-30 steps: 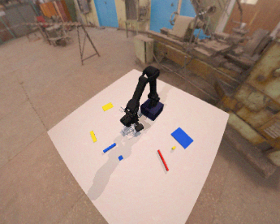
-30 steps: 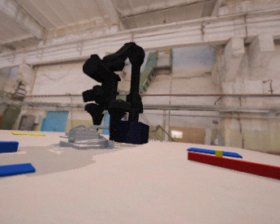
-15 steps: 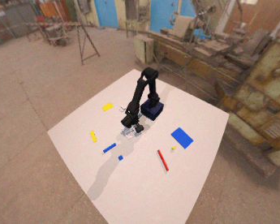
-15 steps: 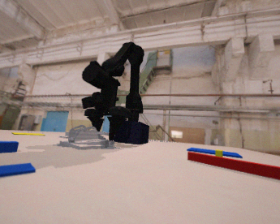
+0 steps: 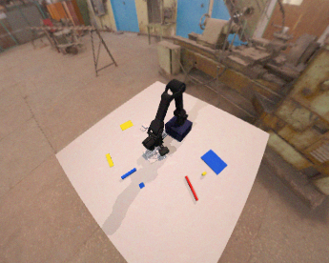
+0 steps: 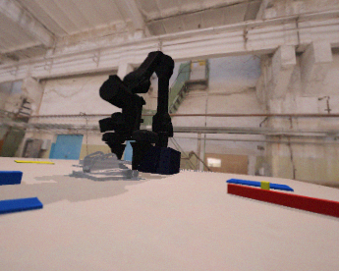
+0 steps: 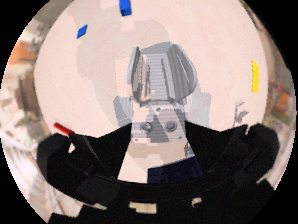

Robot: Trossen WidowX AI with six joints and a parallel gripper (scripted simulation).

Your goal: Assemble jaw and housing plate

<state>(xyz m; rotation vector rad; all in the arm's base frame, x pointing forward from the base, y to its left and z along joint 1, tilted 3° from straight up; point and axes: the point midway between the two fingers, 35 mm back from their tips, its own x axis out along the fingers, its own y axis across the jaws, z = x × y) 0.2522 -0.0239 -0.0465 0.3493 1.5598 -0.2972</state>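
My gripper (image 5: 156,149) (image 6: 128,158) (image 7: 157,124) is shut on the grey housing plate (image 7: 159,135), which has two round holes and spans the gap between the fingers in the wrist view. Beyond the plate lie the two grey jaws, a left jaw (image 7: 135,75) and a right jaw (image 7: 186,75), roughly side by side with a ribbed strip between them. The pale gripper mechanism (image 6: 103,164) stands low on the table, just beside and below my fingers. The pins, the stubs and the gear teeth cannot be made out, and whether the plate touches the stubs is hidden.
A dark blue block (image 5: 178,130) (image 6: 167,161) (image 7: 175,172) stands at the arm's base. A red bar (image 5: 192,188) (image 6: 288,197), a blue plate (image 5: 214,162), a blue bar (image 5: 129,173) (image 7: 125,7), a small blue tile (image 5: 141,185) and yellow pieces lie around. A small grey piece (image 7: 240,111) lies nearby.
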